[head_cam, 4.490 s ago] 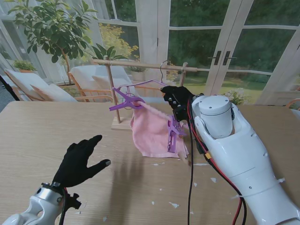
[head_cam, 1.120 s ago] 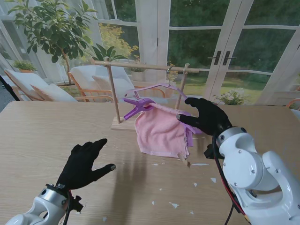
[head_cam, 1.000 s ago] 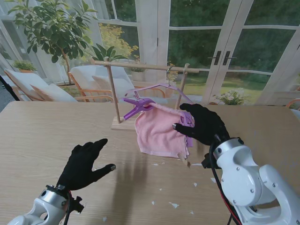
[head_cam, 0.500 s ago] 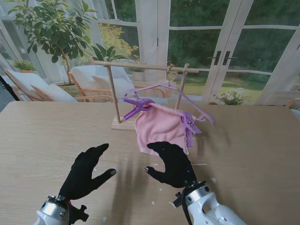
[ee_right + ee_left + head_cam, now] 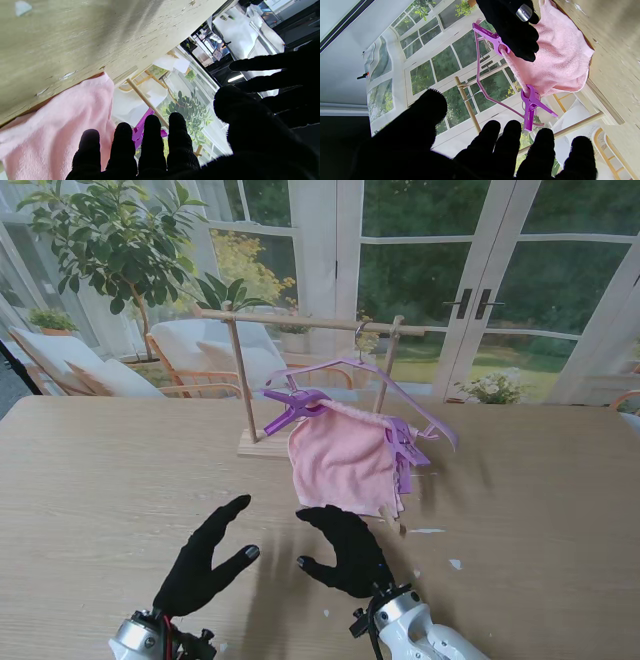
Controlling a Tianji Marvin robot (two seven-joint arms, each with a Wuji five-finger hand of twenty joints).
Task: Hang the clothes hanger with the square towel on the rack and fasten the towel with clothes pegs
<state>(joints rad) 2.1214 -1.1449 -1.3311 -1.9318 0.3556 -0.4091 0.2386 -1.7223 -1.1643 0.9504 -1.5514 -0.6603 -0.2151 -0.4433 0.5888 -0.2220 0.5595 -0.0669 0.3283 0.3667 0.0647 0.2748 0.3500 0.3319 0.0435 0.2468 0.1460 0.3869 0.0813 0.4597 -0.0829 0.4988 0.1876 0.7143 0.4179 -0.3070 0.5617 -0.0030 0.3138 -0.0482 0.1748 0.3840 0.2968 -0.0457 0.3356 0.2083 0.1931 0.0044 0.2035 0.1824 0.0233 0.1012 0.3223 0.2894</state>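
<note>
The purple hanger (image 5: 395,385) hangs by its hook from the wooden rack (image 5: 310,323) at the far side of the table. Over its bar drapes the pink square towel (image 5: 345,465), its lower edge near the tabletop. One purple peg (image 5: 290,406) clamps the towel's left end and another purple peg (image 5: 402,448) its right end; both pegs (image 5: 531,103) also show in the left wrist view. My left hand (image 5: 205,562) and right hand (image 5: 345,548) hover side by side near me, both open with spread fingers and holding nothing, well short of the towel (image 5: 62,120).
The rack's wooden base (image 5: 262,444) stands just left of the towel. Small white scraps (image 5: 455,564) lie scattered on the wooden table (image 5: 90,480). Glass doors, a potted tree (image 5: 110,240) and garden chairs are beyond the far edge.
My right hand has let go near the right peg and drawn back toward me and leftward, ending beside my left hand. The hanger now hangs on the rack, and my left hand edged right.
</note>
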